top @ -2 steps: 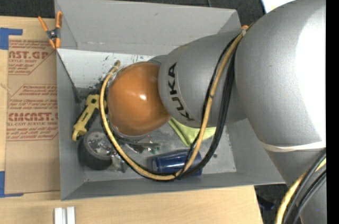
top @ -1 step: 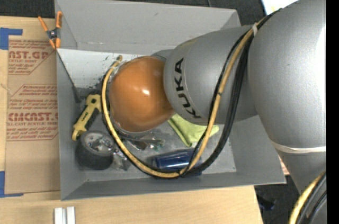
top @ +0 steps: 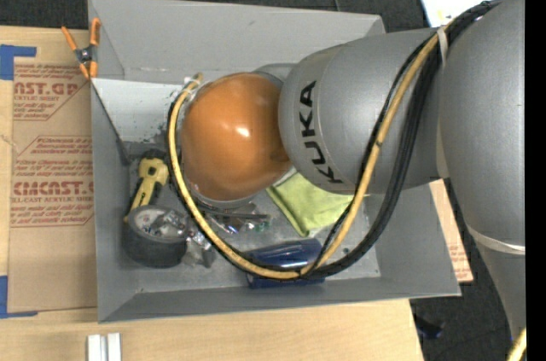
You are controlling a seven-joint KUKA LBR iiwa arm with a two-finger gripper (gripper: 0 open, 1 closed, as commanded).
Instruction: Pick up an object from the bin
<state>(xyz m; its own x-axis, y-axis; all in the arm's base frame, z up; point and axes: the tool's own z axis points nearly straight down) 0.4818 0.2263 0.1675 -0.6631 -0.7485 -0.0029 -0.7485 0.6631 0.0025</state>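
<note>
A yellow-handled tool lies at the bin's left, just beside the orange cover. Below it sits a dark roll of tape with shiny bits in its middle. A yellow-green cloth lies at the bin's centre right, partly under the arm. A dark blue flat thing rests near the front wall, crossed by the arm's cable. Small metal and green pieces show right under the cover's lower edge.
The arm reaches in from the right and covers the middle of the bin with its orange cover and looped yellow-and-black cable. The bin's sloped walls stand close on the left and front. Bare floor shows along the back.
</note>
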